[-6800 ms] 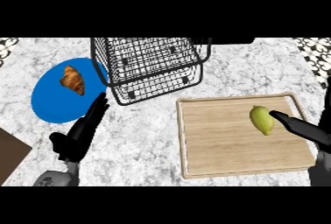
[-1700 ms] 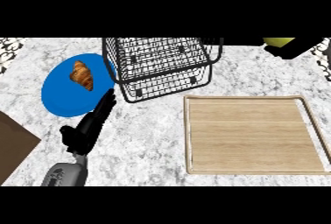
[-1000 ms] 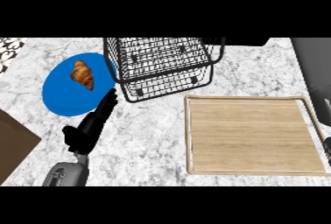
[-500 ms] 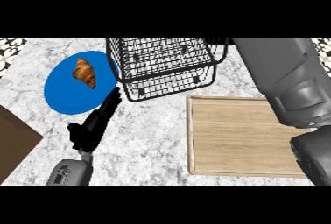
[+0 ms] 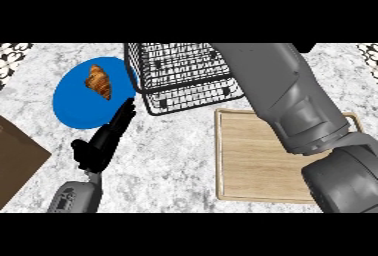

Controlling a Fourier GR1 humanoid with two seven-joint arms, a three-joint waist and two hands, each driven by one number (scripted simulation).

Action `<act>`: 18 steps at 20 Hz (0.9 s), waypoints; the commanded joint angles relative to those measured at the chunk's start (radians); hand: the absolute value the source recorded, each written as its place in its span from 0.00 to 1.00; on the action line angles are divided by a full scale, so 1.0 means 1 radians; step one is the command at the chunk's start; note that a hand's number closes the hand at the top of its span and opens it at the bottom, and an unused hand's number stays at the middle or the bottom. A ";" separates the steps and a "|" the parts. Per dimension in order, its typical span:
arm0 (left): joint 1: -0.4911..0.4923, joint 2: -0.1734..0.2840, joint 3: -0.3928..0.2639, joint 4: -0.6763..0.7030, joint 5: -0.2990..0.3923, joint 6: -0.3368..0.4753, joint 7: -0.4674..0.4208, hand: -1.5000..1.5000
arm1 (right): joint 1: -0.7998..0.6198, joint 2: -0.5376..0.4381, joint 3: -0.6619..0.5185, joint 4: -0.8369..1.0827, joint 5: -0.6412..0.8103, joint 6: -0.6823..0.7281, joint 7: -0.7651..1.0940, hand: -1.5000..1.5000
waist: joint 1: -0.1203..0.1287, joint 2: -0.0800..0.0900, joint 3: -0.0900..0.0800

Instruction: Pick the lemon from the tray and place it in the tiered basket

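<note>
One view only, head view.
Right arm [image 5: 288, 95]: stretched up across the tray [image 5: 244, 160] to the tiered basket [image 5: 181, 75]; hand hidden, so its state cannot be told.
Lemon: not seen (judged carried).
Left hand [image 5: 103, 142]: resting, fingers straight, nearer the blue plate [image 5: 74, 105].

Blue plate [image 5: 77, 102] on marbled counter [image 5: 170, 155], upper left; brown croissant [image 5: 98, 82] lying on plate, toward its upper right; dark brown surface [image 5: 18, 160] at left edge
</note>
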 commanded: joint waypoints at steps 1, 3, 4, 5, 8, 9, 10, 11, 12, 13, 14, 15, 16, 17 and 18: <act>0.023 0.009 -0.008 0.001 -0.013 -0.008 -0.024 0.50 | -0.009 0.003 -0.033 0.046 -0.024 0.010 -0.022 1.00 | 0.004 0.002 0.000; -0.003 -0.008 -0.017 0.004 -0.016 0.000 -0.010 0.50 | -0.035 0.053 -0.051 0.070 -0.058 -0.020 0.030 1.00 | 0.013 0.002 -0.001; 0.012 0.019 0.009 0.021 0.004 -0.025 -0.031 0.50 | -0.048 0.029 -0.069 0.068 -0.062 0.024 0.037 1.00 | 0.003 0.002 0.000; 0.011 -0.053 -0.039 -0.017 -0.026 0.035 -0.001 0.50 | -0.028 0.029 -0.080 0.077 -0.076 0.045 0.046 1.00 | -0.005 -0.002 0.000; 0.018 -0.024 -0.033 0.000 -0.029 0.011 -0.025 0.50 | -0.058 0.029 -0.172 0.138 -0.165 0.070 0.218 1.00 | 0.005 0.001 -0.001; -0.005 -0.003 0.010 0.004 0.004 0.002 -0.003 0.50 | -0.047 0.038 -0.186 0.142 -0.182 0.077 0.235 0.00 | -0.006 -0.003 0.000; 0.025 0.001 -0.010 -0.011 -0.006 -0.011 -0.012 0.50 | -0.046 0.055 -0.190 0.152 -0.196 0.055 0.247 0.00 | 0.001 -0.005 0.000; 0.025 0.012 0.007 -0.001 0.005 -0.018 -0.023 0.50 | -0.079 0.031 -0.221 0.141 -0.223 0.106 0.287 0.00 | -0.006 -0.005 0.000; 0.011 0.009 -0.005 -0.018 -0.014 0.001 0.024 0.50 | -0.047 0.022 -0.227 0.132 -0.226 0.079 0.247 0.00 | -0.001 0.000 0.000; 0.023 -0.013 -0.008 0.001 -0.018 0.016 -0.010 0.50 | -0.060 0.028 -0.238 0.121 -0.241 0.090 0.276 0.00 | -0.015 -0.006 0.000; 0.030 -0.010 -0.004 -0.001 -0.005 0.000 -0.028 0.50 | -0.058 0.029 -0.251 0.110 -0.252 0.055 0.264 0.00 | -0.008 -0.003 0.000; 0.002 -0.003 0.005 -0.030 0.004 0.004 0.027 0.50 | -0.053 0.027 -0.254 0.106 -0.254 0.032 0.263 0.00 | -0.005 -0.002 0.000; 0.017 -0.011 -0.012 -0.020 -0.015 0.009 -0.002 0.50 | -0.059 0.024 -0.263 0.093 -0.261 0.002 0.265 0.00 | -0.007 -0.003 0.000; 0.027 -0.013 -0.001 0.010 -0.017 0.017 -0.038 0.50 | -0.012 0.009 -0.253 0.083 -0.250 -0.018 0.221 0.00 | -0.016 -0.003 0.000; 0.019 -0.020 -0.015 -0.041 -0.017 0.024 0.026 0.50 | 0.005 -0.006 -0.239 0.069 -0.231 -0.058 0.195 0.00 | -0.015 -0.005 0.001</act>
